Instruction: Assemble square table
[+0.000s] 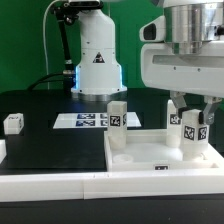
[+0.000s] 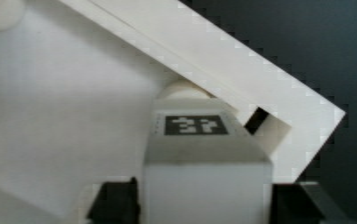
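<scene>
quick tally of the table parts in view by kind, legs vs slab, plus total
table leg: 4 (loose at the exterior view's left; upright on the slab; two at the exterior view's right)
square slab: 1
total: 5

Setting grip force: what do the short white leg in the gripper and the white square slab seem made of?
The short white blocky tagged leg in the gripper looks like rigid matte plastic: uniform white, crisp edges, no grain. The white square slab with raised rim looks the same: even white, soft shading, no glare. Finer texture is too blurred to tell.
</scene>
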`<state>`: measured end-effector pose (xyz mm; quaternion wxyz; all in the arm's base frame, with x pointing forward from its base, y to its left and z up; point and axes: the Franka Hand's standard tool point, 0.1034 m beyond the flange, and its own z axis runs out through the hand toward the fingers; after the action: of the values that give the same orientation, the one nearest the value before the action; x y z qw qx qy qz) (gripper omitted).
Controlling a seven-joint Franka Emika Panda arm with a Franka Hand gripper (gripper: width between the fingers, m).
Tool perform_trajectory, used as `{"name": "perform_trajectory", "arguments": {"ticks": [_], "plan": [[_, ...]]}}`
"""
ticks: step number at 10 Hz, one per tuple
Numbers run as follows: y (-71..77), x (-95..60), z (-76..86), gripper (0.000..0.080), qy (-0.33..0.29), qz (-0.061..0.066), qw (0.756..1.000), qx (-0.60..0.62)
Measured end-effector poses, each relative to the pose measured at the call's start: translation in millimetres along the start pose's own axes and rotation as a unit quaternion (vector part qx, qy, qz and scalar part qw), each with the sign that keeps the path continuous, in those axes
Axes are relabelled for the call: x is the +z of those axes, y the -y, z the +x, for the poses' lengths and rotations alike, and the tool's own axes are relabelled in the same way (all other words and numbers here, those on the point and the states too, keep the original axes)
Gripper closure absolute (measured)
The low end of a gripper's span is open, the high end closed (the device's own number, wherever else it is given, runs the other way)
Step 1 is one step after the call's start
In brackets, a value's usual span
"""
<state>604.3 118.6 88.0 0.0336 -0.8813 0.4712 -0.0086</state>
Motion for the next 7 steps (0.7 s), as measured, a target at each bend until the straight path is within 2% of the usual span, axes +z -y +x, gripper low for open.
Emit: {"name": "perform_trajectory", "arguments": {"ticks": [1,2,3,5,7], "plan": [[0.3,-0.1,-0.9,0.0410,0.001,-0.001,0.999,-0.033],[0.8,-0.5,-1.2,0.0231,0.001,-0.001,0.998,-0.057],[0.9,-0.5,-1.3,0.0167,0.001,-0.001,0.996,-0.095],[0.8,0.3,-2.0,0.0152,0.002,-0.001,0.979,-0.205],[0.5,0.8,-3.3,0.0151,0.002,-0.004,0.948,-0.318]]}}
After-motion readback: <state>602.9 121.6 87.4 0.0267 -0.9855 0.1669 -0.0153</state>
